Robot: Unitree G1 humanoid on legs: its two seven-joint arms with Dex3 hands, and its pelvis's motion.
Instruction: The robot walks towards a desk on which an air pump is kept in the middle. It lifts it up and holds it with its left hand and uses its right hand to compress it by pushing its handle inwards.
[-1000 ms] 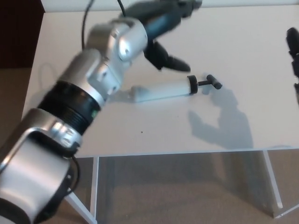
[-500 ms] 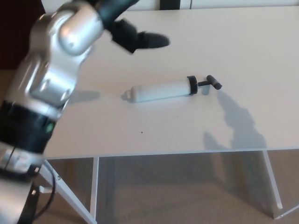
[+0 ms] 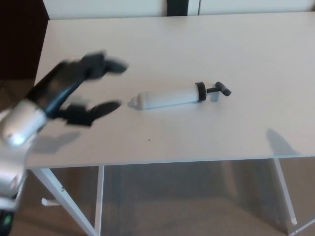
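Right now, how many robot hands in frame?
1. The left hand is over the desk's left side, fingers apart, holding nothing, short of the air pump lying mid-desk. The right hand is out of view.

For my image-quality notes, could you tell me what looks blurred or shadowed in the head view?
Head view: the left hand is motion-blurred, fingers apart; the air pump is fairly sharp, with a faint shadow on the desk; another soft shadow lies near the desk's front right edge.
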